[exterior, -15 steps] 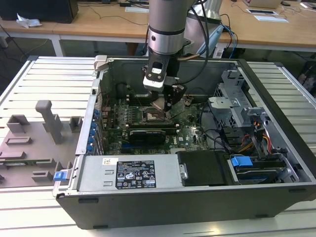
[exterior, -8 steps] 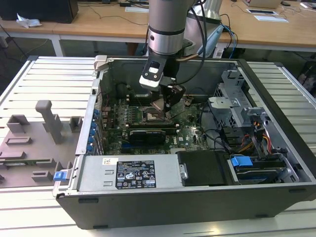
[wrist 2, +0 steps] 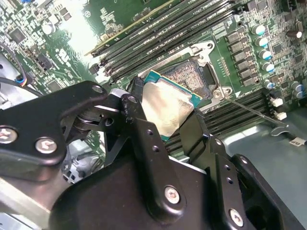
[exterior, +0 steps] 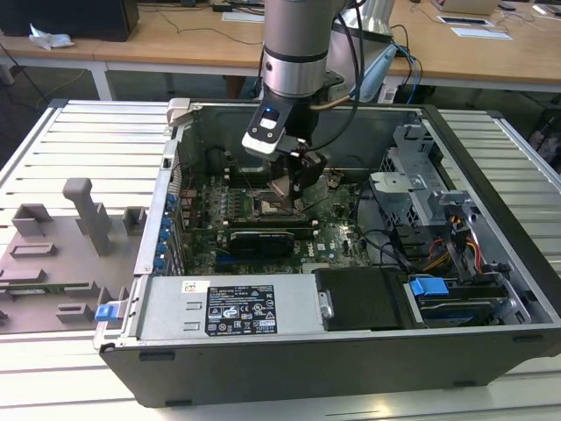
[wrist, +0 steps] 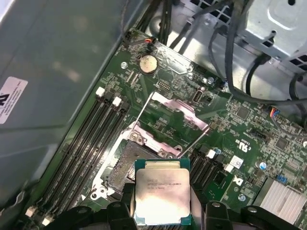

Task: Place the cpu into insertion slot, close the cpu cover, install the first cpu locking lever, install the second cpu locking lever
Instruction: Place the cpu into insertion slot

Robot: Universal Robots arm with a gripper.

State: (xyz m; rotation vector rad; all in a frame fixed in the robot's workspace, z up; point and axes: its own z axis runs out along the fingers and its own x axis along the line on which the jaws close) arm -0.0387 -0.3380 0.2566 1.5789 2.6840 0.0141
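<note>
Arm down, gripper clamped.
My arm enters the exterior view at 12 o'clock and stands almost vertical, wrist pointing down toward 6 o'clock. My gripper hangs below it, tipped slightly toward 5 o'clock. In both wrist views its two black fingers press on opposite edges of the cpu.

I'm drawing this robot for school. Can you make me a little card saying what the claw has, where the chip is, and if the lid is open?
claw: shut on the cpu
cpu: held over the slot, not in it yet
slot: empty, uncovered
cover: flipped open
place: inside an open computer case
</note>
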